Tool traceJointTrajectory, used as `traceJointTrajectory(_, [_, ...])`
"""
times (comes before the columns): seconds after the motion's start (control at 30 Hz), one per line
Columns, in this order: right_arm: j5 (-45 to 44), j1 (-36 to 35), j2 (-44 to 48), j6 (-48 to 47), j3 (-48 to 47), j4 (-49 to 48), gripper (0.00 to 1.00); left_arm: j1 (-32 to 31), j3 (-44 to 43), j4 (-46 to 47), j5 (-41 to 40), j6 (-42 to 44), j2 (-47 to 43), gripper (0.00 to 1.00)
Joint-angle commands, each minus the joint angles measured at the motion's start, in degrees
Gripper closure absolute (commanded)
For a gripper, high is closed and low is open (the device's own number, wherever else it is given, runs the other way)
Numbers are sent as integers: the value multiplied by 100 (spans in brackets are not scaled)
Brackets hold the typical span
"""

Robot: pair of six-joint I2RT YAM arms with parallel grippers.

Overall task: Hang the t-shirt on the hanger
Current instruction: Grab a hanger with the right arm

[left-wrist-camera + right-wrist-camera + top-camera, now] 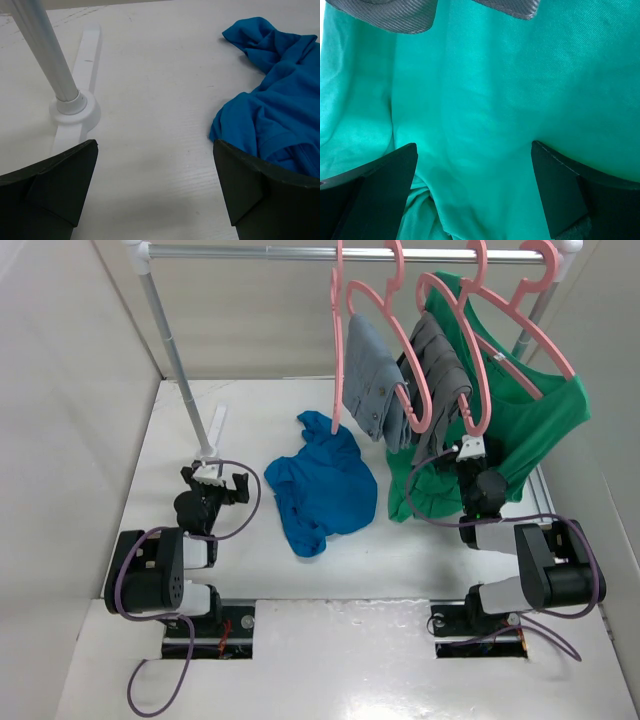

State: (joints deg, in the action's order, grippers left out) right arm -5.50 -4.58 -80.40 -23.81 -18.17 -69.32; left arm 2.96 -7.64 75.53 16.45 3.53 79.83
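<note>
The blue t-shirt [322, 485] lies crumpled on the white table, mid-centre; it also shows at the right of the left wrist view [270, 100]. A pink hanger [337, 360], seen edge-on at the left end of the row on the rail, seems to bear nothing and hangs just above the t-shirt's far end. My left gripper [216, 480] is open and empty [155, 142], low over the table left of the t-shirt. My right gripper [468, 455] is open [474, 145], facing the hanging green shirt [495, 90], with nothing between its jaws.
The rail [250, 252] carries two pink hangers with grey garments [372, 370] and one with the green shirt [530, 410]. The rack's left pole [47, 55] and white foot [75, 110] stand just ahead of my left gripper. White walls enclose the table.
</note>
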Motion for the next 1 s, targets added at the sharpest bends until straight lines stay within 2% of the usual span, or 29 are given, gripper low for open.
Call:
traceJointTrajectory(0.0, [84, -34, 24, -18, -20, -65, 0, -24, 17, 1500, -1, -28, -3, 0])
traceJointTrajectory(0.2, [84, -34, 24, -18, -20, -134, 0, -269, -88, 1378, -869, -133, -142, 0])
traceJointTrajectory(0.23, [84, -34, 24, -18, -20, -134, 0, -270, -210, 420, -697, -81, -335, 0])
traceJointTrajectory(0.3, [84, -34, 24, -18, -20, -134, 0, -209, -1070, -980, -119, 129, -968, 0])
traceJointTrajectory(0.33, [84, -34, 24, -18, -20, -134, 0, -208, -1447, -1683, 1059, 513, -1091, 0])
traceJointTrajectory(0.37, [84, -34, 24, -18, -20, -134, 0, -208, -2217, -3300, 1767, 2196, -1154, 0])
traceJointTrajectory(0.4, [136, -34, 24, -18, -20, -134, 0, -208, -2546, -4082, 2279, 2892, -1154, 0])
traceJointTrajectory(0.43, [293, 88, 24, 43, -20, -134, 0, -208, -2854, -4716, 2362, 3003, -1276, 0])
traceJointTrajectory(0.5, [479, 158, 24, 43, -20, -74, 0, -208, -2857, -4723, 1873, 2883, -1512, 0])
traceJointTrajectory(0.6, [558, 159, 85, 43, -107, -73, 0, -269, -2700, -4819, 1476, 3617, -2040, 0])
traceJointTrajectory(0.7, [471, 159, 322, 43, -510, 1048, 0, -270, -2646, -5291, 1089, 4277, -2857, 0])
traceJointTrajectory(0.73, [471, 98, 445, 43, -990, 2087, 0, -270, -2646, -5590, 1089, 4540, -3225, 0])
traceJointTrajectory(0.77, [410, 98, 446, 43, -1256, 2637, 0, -270, -2725, -5976, 1089, 5343, -3394, 0])
traceJointTrajectory(0.8, [409, 98, 446, 43, -1476, 3069, 0, -270, -2795, -6789, 1089, 5751, -3552, 0])
traceJointTrajectory(0.83, [357, -68, 446, 43, -1740, 3656, 0, -270, -2935, -7153, 1089, 6060, -3849, 0])
traceJointTrajectory(0.9, [60, -244, 499, -17, -1742, 3934, 0, -270, -3059, -7726, 1036, 6308, -4106, 0])
traceJointTrajectory(0.97, [-257, -692, 769, -289, -1664, 4153, 0, -270, -3138, -8167, 1036, 5925, -4448, 0])
